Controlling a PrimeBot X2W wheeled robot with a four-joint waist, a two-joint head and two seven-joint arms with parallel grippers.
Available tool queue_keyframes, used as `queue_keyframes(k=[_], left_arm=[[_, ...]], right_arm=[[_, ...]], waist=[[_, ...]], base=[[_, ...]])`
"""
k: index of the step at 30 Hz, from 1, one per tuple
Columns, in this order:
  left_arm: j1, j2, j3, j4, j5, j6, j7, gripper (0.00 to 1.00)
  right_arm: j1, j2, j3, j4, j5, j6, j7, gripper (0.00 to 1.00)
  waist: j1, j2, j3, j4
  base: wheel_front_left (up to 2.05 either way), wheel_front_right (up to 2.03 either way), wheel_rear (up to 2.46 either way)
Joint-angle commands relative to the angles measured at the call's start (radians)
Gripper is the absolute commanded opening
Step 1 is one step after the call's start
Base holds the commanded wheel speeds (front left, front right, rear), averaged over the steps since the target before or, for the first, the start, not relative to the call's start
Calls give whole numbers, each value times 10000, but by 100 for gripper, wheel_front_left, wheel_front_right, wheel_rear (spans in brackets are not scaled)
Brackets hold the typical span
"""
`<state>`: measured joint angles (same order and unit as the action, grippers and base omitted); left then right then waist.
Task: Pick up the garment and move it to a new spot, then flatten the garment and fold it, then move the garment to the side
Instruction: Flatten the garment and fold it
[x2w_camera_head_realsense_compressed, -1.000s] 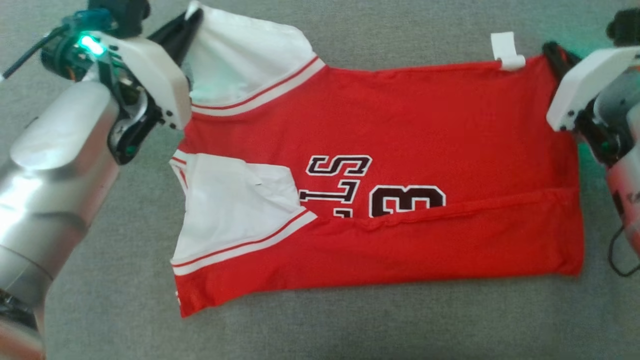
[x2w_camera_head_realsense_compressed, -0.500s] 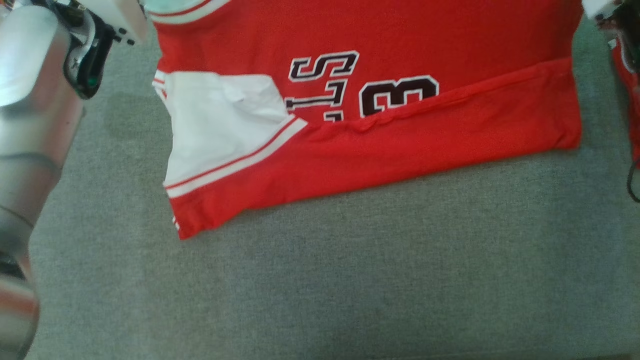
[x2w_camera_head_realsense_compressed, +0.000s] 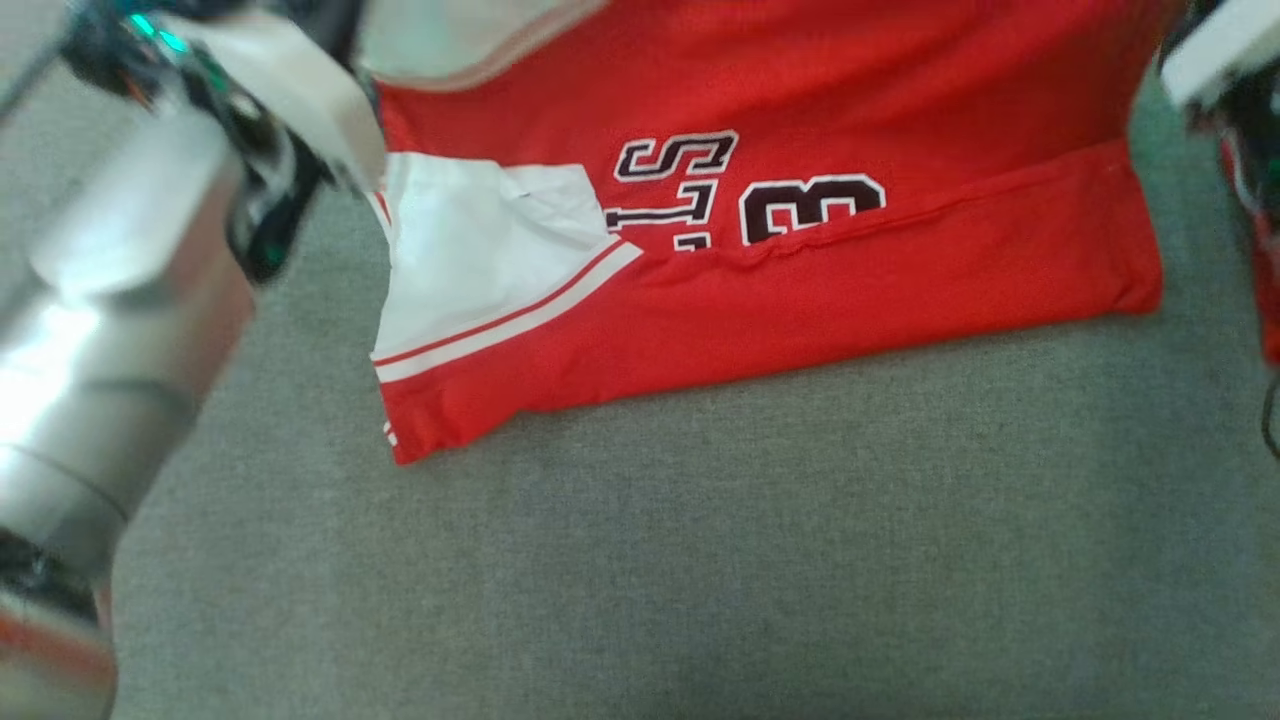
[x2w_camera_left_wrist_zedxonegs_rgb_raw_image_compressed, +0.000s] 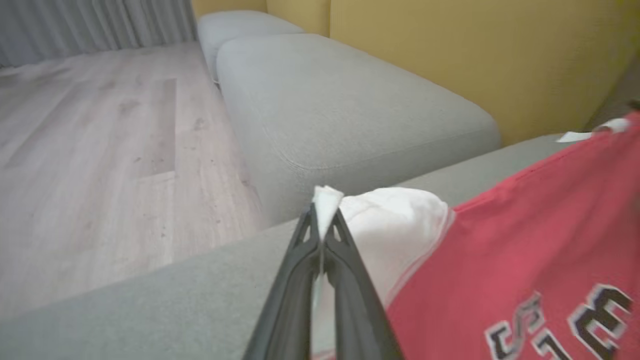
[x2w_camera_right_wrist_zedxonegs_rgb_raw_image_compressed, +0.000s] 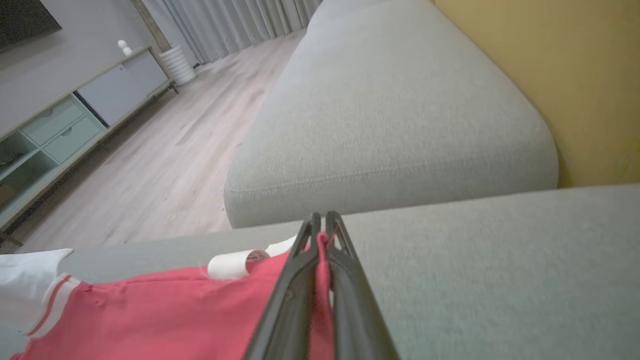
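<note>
On the grey sofa cushion (x2w_camera_head_realsense_compressed: 700, 580), the red-and-white garment (x2w_camera_head_realsense_compressed: 850, 290) spreads toward twelve o'clock in the head view, its ten o'clock white sleeve (x2w_camera_left_wrist_zedxonegs_rgb_raw_image_compressed: 395, 220) clamped by the left gripper (x2w_camera_left_wrist_zedxonegs_rgb_raw_image_compressed: 322, 222) and its two o'clock red hem corner (x2w_camera_right_wrist_zedxonegs_rgb_raw_image_compressed: 260, 280) clamped by the right gripper (x2w_camera_right_wrist_zedxonegs_rgb_raw_image_compressed: 320, 220).

- We see the garment (x2w_camera_head_realsense_compressed: 850, 290), red with white sleeves, striped trim and dark numerals.
- Its near edge lies folded over; its far corners are raised.

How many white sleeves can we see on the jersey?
2. The far sleeve is at the head view's top left, pinched in the left gripper; the near sleeve lies flat at the jersey's left edge. The jersey's top runs out of frame.
</note>
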<state>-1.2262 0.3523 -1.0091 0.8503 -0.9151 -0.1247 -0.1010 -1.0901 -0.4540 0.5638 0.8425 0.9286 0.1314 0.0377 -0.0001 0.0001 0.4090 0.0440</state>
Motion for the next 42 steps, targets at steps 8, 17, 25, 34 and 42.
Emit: queue_keyframes(k=[8, 17, 25, 34, 42], left_arm=[[918, 1996, -1006, -3084, -1528, -57, 1368, 0], [1559, 3157, -1783, -4753, -2527, -58, 2522, 0], [2045, 4006, -2281, -6032, -3409, -59, 3662, 0], [2517, 4330, -2525, -6762, -3771, -59, 4647, 0], [2630, 4121, -2217, -6437, -3253, 38, 3565, 100]], right_arm=[[1242, -1048, 909, -718, 1225, -7, 1012, 0], [1861, -1713, 1817, -921, 1767, -7, 2121, 0], [2340, -2056, 2763, -1330, 2451, -7, 3491, 0], [2515, -2345, 3459, -1603, 2572, -7, 3890, 0], [2242, -2230, 3543, -1138, 2494, -7, 3430, 100]], waist=[[1, -1, -719, 229], [1, -1, -1084, 269], [1, -1, -1706, 87], [1, -1, -1802, -72], [1, -1, -2065, -237]], base=[[0, 0, 0], [0, 0, 0], [0, 0, 0], [0, 0, 0], [0, 0, 0]])
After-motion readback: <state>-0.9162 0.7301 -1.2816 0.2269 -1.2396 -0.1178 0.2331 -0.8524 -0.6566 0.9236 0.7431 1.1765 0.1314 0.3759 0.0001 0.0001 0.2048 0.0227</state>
